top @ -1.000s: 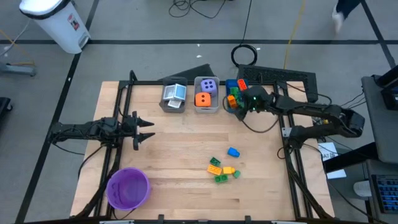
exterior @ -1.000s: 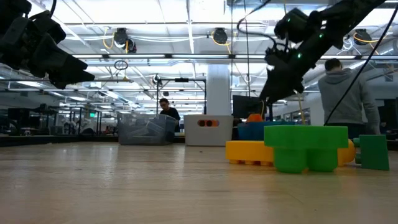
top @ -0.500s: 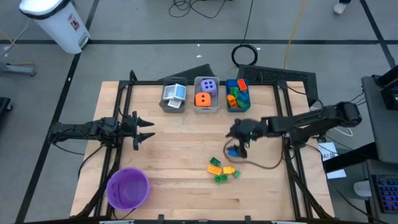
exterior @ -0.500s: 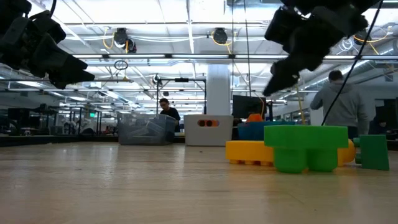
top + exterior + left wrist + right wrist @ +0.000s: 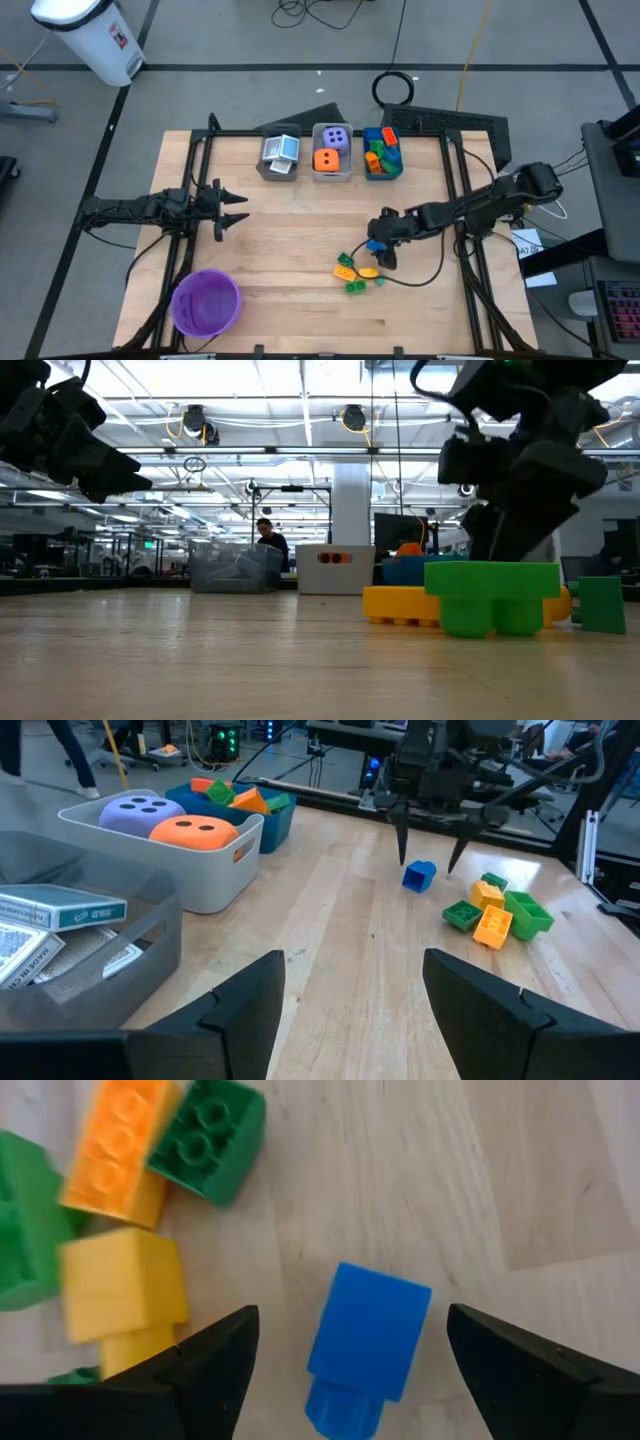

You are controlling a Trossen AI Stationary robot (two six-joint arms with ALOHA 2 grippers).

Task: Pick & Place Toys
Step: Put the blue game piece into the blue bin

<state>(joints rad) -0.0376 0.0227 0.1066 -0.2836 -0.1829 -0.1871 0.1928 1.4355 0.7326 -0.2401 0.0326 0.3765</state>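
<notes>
Wooden worktop (image 5: pixel 290 250) on a dark frame, grey floor around, open workshop hall behind in the low view.

Far edge: three bins in a row. Grey bin (image 5: pixel 280 156) holding white-and-teal cards (image 5: pixel 62 910). White bin (image 5: pixel 332 153) holding purple die (image 5: pixel 338 137) and orange die (image 5: pixel 326 159), side by side and touching. Blue bin (image 5: pixel 382 153) holding mixed bricks (image 5: pixel 380 150).

Near left corner: round purple bowl (image 5: pixel 205 303), upright.

Right of centre: loose cluster of bricks on bare wood — yellow-orange brick (image 5: pixel 345 268), green brick (image 5: pixel 355 287), yellow brick (image 5: pixel 122 1295), further green pieces touching them. Blue brick (image 5: pixel 368 1332) lying just beside the cluster, apart from it, flat on the wood.

Right end effector (image 5: pixel 381 252): reaching in from the right edge, pointed down directly over the blue brick. Fingers spread wide, one on each side of the blue brick, clear gap on both sides in the right wrist view; nothing gripped.

Left end effector (image 5: pixel 232 209): hanging at the left side of the worktop, well apart from all toys, pointing toward the centre. Fingers parted, nothing between them.

Person (image 5: pixel 266 536) seated in the far background, low view.
</notes>
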